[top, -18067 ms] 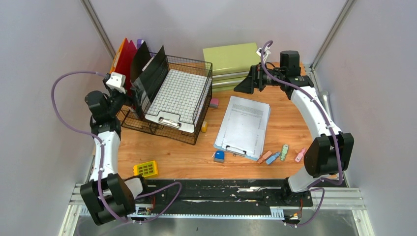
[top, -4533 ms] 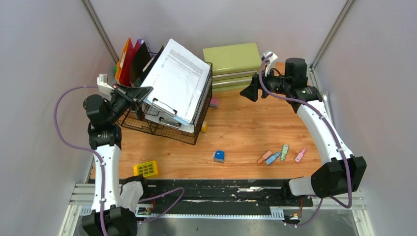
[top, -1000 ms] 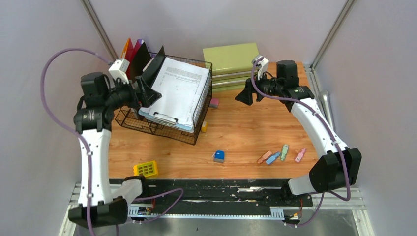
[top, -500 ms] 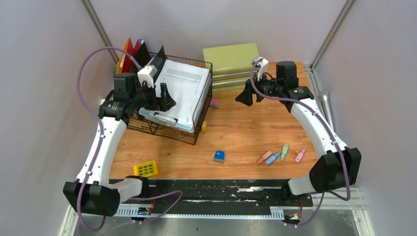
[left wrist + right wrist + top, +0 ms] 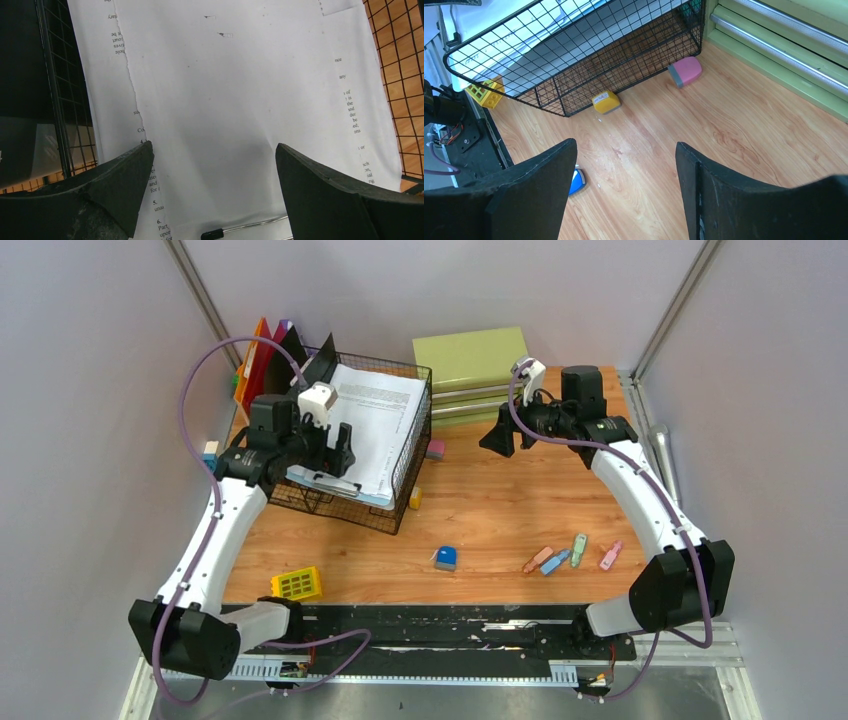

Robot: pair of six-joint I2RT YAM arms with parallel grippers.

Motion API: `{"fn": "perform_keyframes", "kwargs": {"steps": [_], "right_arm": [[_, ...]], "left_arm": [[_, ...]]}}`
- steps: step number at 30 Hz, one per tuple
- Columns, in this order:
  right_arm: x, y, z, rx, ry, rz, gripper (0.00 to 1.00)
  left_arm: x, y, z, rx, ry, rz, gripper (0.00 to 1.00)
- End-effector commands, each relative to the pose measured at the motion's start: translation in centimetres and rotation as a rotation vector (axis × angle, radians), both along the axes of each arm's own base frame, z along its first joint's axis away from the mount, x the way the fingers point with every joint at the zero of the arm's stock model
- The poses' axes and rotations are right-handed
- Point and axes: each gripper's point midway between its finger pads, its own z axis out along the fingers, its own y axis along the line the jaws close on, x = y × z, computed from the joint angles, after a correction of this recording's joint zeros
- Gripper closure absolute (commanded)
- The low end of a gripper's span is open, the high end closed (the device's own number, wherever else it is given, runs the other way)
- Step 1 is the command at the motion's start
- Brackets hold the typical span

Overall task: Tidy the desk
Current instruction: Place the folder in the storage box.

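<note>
The light orange-brown wood-grain desk (image 5: pixel 490 505) lies under and right of the black wire basket (image 5: pixel 384 517). The white paper-laden clipboard (image 5: pixel 375 425) has left the desk for that basket, so that step looks finished. The left pincer (image 5: pixel 212 150) hovers spread above it. The right pincer (image 5: pixel 626 145) hangs parted and empty, right of the basket.

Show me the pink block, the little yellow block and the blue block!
pink block (image 5: pixel 685 71), right wrist view, middle of its top
yellow block (image 5: pixel 606 101), right wrist view, its top face
blue block (image 5: pixel 446 558), top external view, its blue top
</note>
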Motion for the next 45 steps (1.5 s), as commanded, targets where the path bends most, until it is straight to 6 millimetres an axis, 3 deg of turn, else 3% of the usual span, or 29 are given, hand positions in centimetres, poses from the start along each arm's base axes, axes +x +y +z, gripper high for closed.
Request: {"fn": "perform_keyframes", "kwargs": {"steps": [1, 5, 11, 13, 17, 21, 26, 32, 36, 43, 45], "right_arm": [[0.0, 0.2, 0.6, 0.0, -0.037, 0.013, 0.27], [0.2, 0.3, 0.6, 0.0, -0.035, 0.011, 0.27], [0.1, 0.0, 0.5, -0.012, -0.041, 0.005, 0.27], [0.1, -0.1, 0.5, -0.016, -0.046, 0.002, 0.27], [0.2, -0.2, 0.5, -0.024, -0.053, -0.002, 0.27], [0.2, -0.3, 0.2, -0.032, -0.053, -0.003, 0.27], [0.2, -0.3, 0.0, -0.038, -0.053, 0.0, 0.27], [0.2, -0.6, -0.6, -0.058, -0.054, -0.004, 0.27], [-0.2, -1.6, -1.8, -0.119, -0.051, -0.025, 0.27], [-2.7, -5.3, -5.2, -0.319, -0.032, -0.076, 0.26], [-3.7, -6.7, -6.5, -0.393, -0.028, -0.088, 0.19]], "left_arm": [[-2.5, 2.2, -5.7, 0.141, 0.175, 0.001, 0.0], [-2.6, 1.5, -5.4, 0.12, 0.163, -0.038, 0.0], [-2.5, -0.3, 0.6, 0.04, -0.019, -0.129, 0.0], [-3.1, -0.8, 3.0, 0.02, -0.095, -0.166, 0.0], [-4.8, -1.7, 5.9, 0.005, -0.177, -0.257, 0.0], [-6.9, -1.6, 5.9, 0.068, -0.164, -0.371, 0.0], [-10.2, -1.0, 4.4, 0.149, -0.114, -0.491, 0.0], [-12.1, -0.5, 4.0, 0.209, -0.156, -0.568, 0.0], [-11.6, -0.9, 5.7, 0.171, -0.206, -0.525, 0.0], [-8.4, -1.6, 10.8, 0.068, -0.34, -0.381, 0.0], [-7.5, -1.7, 12.1, 0.041, -0.378, -0.34, 0.0]]}}
